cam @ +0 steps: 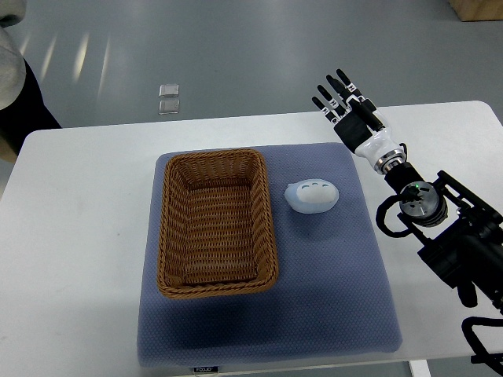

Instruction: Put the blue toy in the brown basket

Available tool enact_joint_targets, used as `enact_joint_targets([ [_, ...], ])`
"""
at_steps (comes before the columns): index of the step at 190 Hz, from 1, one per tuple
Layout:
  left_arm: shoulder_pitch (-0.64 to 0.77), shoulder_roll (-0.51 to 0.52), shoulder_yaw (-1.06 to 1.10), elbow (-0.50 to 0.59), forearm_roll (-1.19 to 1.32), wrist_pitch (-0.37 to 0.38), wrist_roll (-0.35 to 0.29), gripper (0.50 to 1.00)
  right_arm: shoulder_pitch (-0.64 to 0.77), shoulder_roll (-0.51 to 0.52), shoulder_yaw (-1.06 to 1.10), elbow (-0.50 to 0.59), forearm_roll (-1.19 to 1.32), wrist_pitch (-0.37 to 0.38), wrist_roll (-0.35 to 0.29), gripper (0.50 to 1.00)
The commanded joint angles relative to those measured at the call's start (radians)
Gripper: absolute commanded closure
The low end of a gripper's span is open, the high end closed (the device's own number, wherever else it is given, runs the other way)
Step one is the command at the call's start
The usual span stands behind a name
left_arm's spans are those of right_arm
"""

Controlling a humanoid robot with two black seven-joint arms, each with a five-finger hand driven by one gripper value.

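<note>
A pale blue rounded toy [311,196] lies on the blue-grey mat [338,275], just right of the brown wicker basket [170,236]. The basket stands upright on the mat's left half and holds nothing. My right hand [339,96] hovers over the table's far edge, up and to the right of the toy, well apart from it. Its black fingers [327,104] are stretched out straight and hold nothing. The right arm comes in from the lower right. No left arm shows.
The white table [78,236] carries only the mat. Beyond its far edge, two small clear squares [168,99] lie on the grey floor. A person's sleeve and dark clothing [14,71] show at the top left corner.
</note>
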Motion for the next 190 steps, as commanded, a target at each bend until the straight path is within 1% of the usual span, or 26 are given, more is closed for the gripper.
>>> enact_joint_targets([
  [1,0.000,0.000,0.001,0.000,0.001,-0.001,0.000,0.500,0.000,-0.001,0.000,0.000,-0.001,0.001,0.000,0.587],
  [43,0.002,0.000,0.001,-0.003,0.001,-0.001,0.000,0.500,0.004,-0.011,-0.005,0.006,-0.021,-0.003,-0.002,0.589],
  [79,0.000,0.000,0.000,-0.005,0.001,-0.003,0.000,0.500,0.050,-0.060,-0.083,0.017,-0.187,-0.005,-0.015,0.589],
  [87,0.000,0.000,0.000,-0.005,0.001,-0.003,0.000,0.500,0.070,-0.077,-0.094,0.035,-0.228,-0.005,-0.026,0.589],
  [105,0.002,0.000,0.001,-0.005,0.001,-0.004,0.000,0.500,0.115,-0.144,-0.169,0.087,-0.359,-0.009,-0.075,0.589],
  [126,0.000,0.000,0.001,-0.010,0.001,-0.004,0.000,0.500,0.230,-0.239,-0.351,0.133,-0.506,-0.002,-0.094,0.589],
  [142,0.000,0.000,0.001,-0.010,0.001,-0.004,0.000,0.500,0.362,-0.313,-0.565,0.189,-0.569,0.001,-0.123,0.589],
  [152,0.000,0.000,0.000,-0.010,0.001,-0.004,0.000,0.500,0.447,-0.354,-0.697,0.247,-0.580,0.005,-0.146,0.589],
  [165,0.000,0.000,-0.002,-0.006,0.001,-0.004,0.000,0.500,0.585,-0.423,-0.879,0.322,-0.596,0.029,-0.169,0.589],
  [179,0.000,0.000,-0.003,-0.002,0.001,-0.004,0.000,0.500,0.720,-0.455,-1.028,0.379,-0.621,0.052,-0.175,0.589],
  [190,0.000,0.000,-0.002,-0.003,0.001,-0.004,0.000,0.500,0.789,-0.460,-1.112,0.408,-0.655,0.055,-0.178,0.589],
])
